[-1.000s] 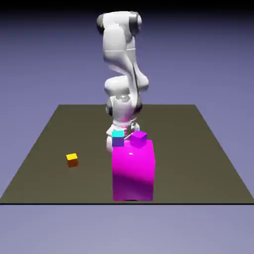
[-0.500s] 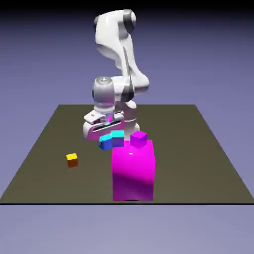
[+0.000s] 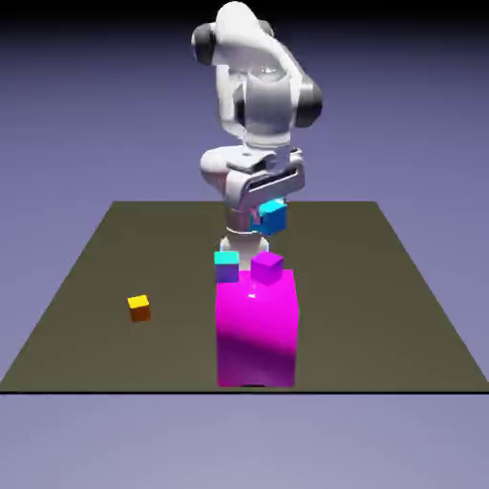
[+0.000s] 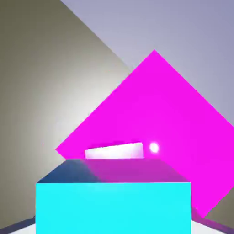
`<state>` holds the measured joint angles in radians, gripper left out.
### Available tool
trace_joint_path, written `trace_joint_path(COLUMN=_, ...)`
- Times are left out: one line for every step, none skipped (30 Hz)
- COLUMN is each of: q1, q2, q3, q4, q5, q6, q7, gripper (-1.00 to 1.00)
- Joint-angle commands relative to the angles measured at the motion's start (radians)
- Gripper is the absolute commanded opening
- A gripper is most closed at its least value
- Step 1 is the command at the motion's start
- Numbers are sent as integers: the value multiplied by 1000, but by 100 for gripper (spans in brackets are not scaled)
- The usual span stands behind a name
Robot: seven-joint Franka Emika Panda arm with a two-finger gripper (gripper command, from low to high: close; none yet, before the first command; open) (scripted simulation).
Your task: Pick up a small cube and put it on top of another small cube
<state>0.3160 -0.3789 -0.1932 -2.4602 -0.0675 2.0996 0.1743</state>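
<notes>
The small cube [image 3: 273, 220], bright blue with a cyan top, hangs in the air with my gripper [image 3: 269, 208] shut on it. It is above and slightly behind the purple cube [image 3: 266, 265] and the cyan-topped cube with violet-blue sides [image 3: 226, 266], both on the big magenta block. In the hand view the small cube [image 4: 114, 208] fills the bottom as a cyan face and hides the finger tips. Beyond it lies the top of the big magenta block [image 4: 160, 119].
The big magenta block [image 3: 255, 327] stands under the two cubes, near the table's front edge. A small orange cube [image 3: 139, 307] sits at the exterior view's left. The dark table [image 3: 382, 287] spreads around them.
The hand has risen and swung from low at the exterior view's left to higher and further right, carrying the blue cube up off the table level.
</notes>
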Motion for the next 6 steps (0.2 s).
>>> trace_joint_path(q1=0, q2=17, q3=-3, q4=-27, q5=-2, q6=44, q7=0, gripper=-100)
trace_joint_path(q1=0, q2=34, q3=-6, q4=-53, q5=-2, q6=88, q7=-1, gripper=-100)
trace_joint_path(q1=0, q2=43, q3=-7, q4=-67, q5=-1, q6=110, q7=-2, gripper=-100)
trace_joint_path(q1=0, q2=43, q3=-7, q4=-67, q5=-1, q6=110, q7=-2, gripper=100)
trace_joint_path(q1=0, q2=43, q3=-7, q4=-67, q5=-1, q6=110, q7=-2, gripper=100)
trace_joint_path(q1=0, q2=26, q3=-4, q4=-40, q5=-2, q6=66, q7=-1, gripper=100)
